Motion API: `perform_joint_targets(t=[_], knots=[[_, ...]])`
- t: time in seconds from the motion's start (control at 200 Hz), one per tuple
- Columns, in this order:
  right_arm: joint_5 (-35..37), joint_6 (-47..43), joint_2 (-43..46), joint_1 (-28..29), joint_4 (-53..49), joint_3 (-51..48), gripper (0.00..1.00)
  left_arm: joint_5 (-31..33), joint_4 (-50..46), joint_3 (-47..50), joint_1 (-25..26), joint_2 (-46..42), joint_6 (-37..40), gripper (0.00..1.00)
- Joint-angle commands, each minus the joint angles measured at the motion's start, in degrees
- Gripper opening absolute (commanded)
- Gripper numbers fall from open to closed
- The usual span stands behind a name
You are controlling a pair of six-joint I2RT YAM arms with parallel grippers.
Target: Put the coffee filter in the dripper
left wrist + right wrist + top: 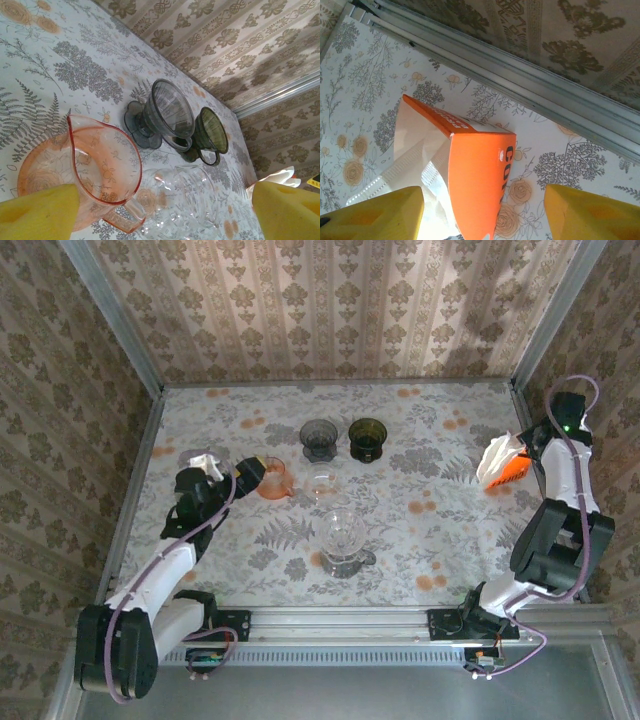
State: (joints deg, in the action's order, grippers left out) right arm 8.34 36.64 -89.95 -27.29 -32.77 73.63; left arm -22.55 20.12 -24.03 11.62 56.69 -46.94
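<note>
While your left claw (162,205) stands wide open with nothing held, the pink pitcher (95,160) sits on the bench (60,75) just ahead, between its fingers — a grey dripper (170,112) and a dark green dripper (210,132) stand farther back, side by side. Your right claw (485,205) is partly open, gripping nothing, close to the orange box (475,170) near the bench's right edge — white coffee filters (415,150) stick out of it.
</note>
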Motion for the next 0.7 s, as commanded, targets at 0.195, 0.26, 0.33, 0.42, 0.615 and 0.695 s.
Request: perform_joint_targets(t=[0.195,0.26,0.33,0.42,0.615,0.695], knots=[[-2.64,-1.22,-2.51,-2.41,1.75,2.85,0.62,-1.27,3.17,0.05,0.25,2.1,-1.16,0.91],[-3.38,-1.57,-3.83,-2.65,1.64,3.71,0.6,-1.27,3.38,0.04,0.26,2.45,-1.14,0.91],[-4.05,-1.81,-5.07,-2.82,1.69,4.24,0.58,-1.26,3.45,0.08,0.27,2.82,-1.23,0.91],[-4.76,-2.1,-6.0,-3.01,1.75,4.33,0.56,-1.36,3.52,-0.13,0.27,3.16,-1.32,0.91],[-7.27,-3.23,-7.42,-2.95,4.12,4.39,0.51,-1.19,3.35,-0.4,0.25,3.48,-1.27,0.91],[-7.46,-3.42,-7.86,-2.95,4.02,4.42,0.48,-1.18,3.35,-0.45,0.26,3.61,-1.31,0.91]])
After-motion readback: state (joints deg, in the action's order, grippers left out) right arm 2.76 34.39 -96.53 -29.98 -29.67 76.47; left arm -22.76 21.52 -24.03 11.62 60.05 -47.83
